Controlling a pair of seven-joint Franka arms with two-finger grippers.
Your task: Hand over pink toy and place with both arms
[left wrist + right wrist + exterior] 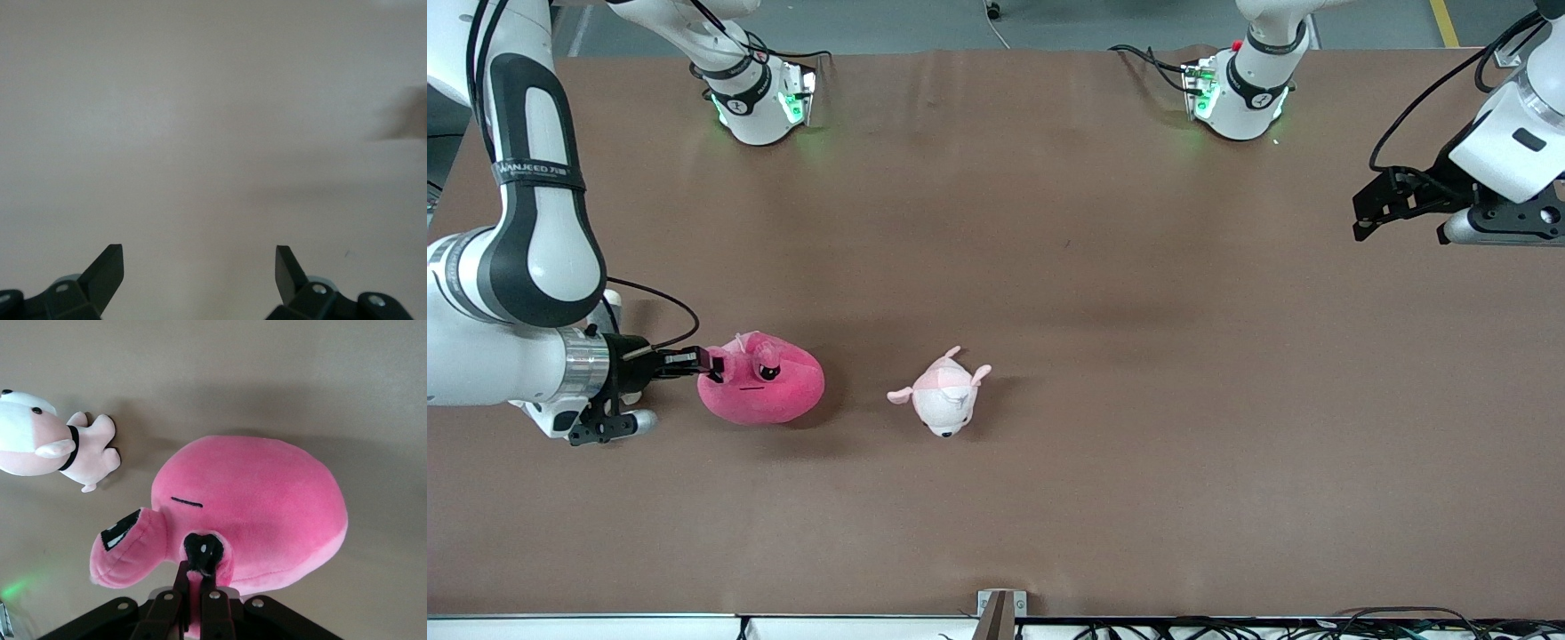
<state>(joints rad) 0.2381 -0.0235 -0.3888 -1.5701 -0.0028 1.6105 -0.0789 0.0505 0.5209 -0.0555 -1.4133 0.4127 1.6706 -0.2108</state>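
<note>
the round, blob-shaped hot-pink plush toy (763, 380) hangs over the brown bench (1138, 356) toward the right arm's end, and the right pincer (713, 364) is clenched on a fold of it at the edge that faces that arm's wrist. in the right wrist view the two fingers (175, 608) stand pressed close together on a thin flap of pink fabric just below a black marking, so the grip takes only a pinch of cloth, not the body of the plush toy (257, 513). it looks light, soft and squashy; it should sag and swing from such a small hold, and the fabric could slip out if jerked. a deeper hold across a bulge of the body would be surer, and the free rounded end pointing away from the right pincer seems the natural part to offer for the handover.

a small pale pink-and-white plush animal (944, 397) lies just beside the toy, toward the middle of the bench, apart from it.

the left pincer (1374, 209) waits in the air over the left arm's end of the bench, well apart from the toy, its fingers (107, 270) spread wide and empty over bare brown surface.
</note>
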